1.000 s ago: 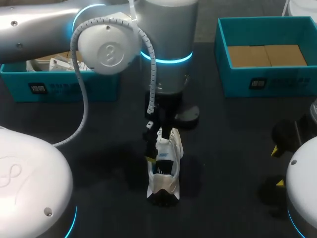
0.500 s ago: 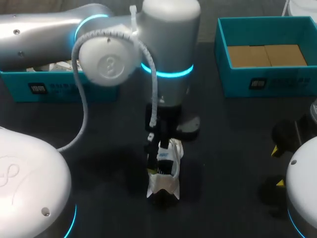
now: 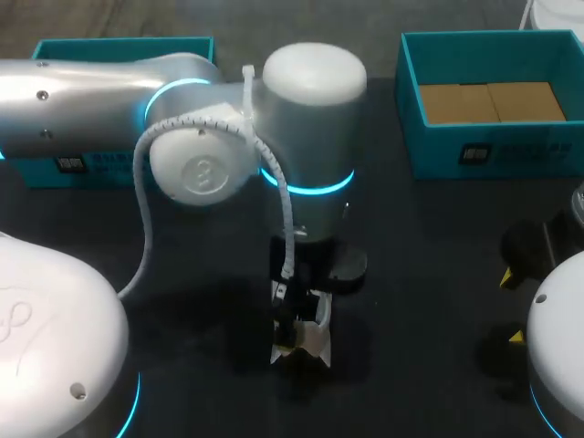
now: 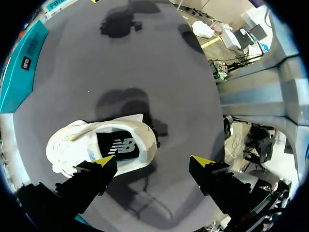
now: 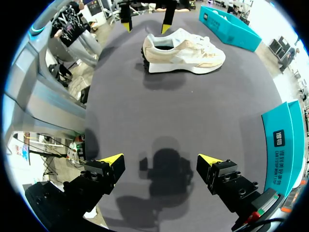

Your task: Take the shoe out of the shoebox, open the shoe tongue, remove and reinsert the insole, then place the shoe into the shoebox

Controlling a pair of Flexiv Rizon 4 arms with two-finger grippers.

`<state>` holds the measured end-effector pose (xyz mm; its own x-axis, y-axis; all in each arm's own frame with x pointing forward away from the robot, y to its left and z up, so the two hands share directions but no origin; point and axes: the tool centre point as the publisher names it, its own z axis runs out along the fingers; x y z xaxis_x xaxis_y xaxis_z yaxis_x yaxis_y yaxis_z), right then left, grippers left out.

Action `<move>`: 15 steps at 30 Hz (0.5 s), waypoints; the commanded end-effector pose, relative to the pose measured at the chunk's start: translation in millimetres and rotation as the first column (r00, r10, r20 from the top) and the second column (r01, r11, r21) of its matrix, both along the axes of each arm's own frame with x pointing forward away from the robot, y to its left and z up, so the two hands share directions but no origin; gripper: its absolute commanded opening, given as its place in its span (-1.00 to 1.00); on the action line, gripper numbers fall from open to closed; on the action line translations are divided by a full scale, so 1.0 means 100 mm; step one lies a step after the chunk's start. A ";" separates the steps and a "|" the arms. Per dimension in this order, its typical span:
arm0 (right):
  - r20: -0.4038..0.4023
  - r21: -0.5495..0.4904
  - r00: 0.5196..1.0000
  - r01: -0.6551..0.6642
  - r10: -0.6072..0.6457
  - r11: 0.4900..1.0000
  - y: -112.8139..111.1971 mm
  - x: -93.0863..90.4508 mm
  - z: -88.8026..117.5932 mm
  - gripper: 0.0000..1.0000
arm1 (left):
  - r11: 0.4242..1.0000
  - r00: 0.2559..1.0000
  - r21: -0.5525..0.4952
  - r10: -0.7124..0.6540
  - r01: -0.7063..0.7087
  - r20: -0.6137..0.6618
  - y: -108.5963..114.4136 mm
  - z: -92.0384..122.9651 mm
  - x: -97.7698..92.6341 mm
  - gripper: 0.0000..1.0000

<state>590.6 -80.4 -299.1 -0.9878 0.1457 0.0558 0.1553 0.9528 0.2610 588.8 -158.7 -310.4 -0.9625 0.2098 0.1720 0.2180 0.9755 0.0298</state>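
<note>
One white shoe (image 3: 308,343) is sitting upright on the dark worktop (image 3: 429,237) near its middle, outside the far-left teal box (image 3: 123,46) and the far-right teal box (image 3: 493,151). The left tool (image 4: 154,164) is hanging over it, spread wide, with one yellow tip just beside the shoe's opening. The right tool (image 5: 164,162) is hovering wide and empty at the right, well apart.

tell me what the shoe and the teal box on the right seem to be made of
Shoe: likely textile and suede-like panels, matt white and cream, on a thicker foam or rubber sole. The weave is too small to confirm. Teal box: probably cardboard, matt teal outside, with plain brown board showing inside.
</note>
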 end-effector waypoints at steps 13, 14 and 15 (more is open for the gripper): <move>0.003 -0.002 1.000 0.000 0.000 1.000 0.00 -0.02 0.00 1.00 | 0.999 0.999 -0.016 0.045 -0.045 -0.002 -0.06 -0.43 -0.07 1.00; 0.003 -0.002 1.000 0.000 0.000 1.000 0.00 -0.02 0.00 1.00 | 0.999 0.999 -0.017 0.046 -0.046 -0.003 -0.06 -0.45 -0.07 1.00; 0.003 -0.002 1.000 0.000 0.000 1.000 0.00 -0.02 0.00 1.00 | 0.998 0.999 -0.022 0.050 -0.050 -0.003 -0.06 -0.46 -0.07 1.00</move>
<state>590.6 -80.4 -299.1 -0.9878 0.1457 0.0558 0.1553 0.9528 0.2610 580.9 -161.3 -349.1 -0.9718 0.1667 0.1667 0.1703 0.9854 0.0077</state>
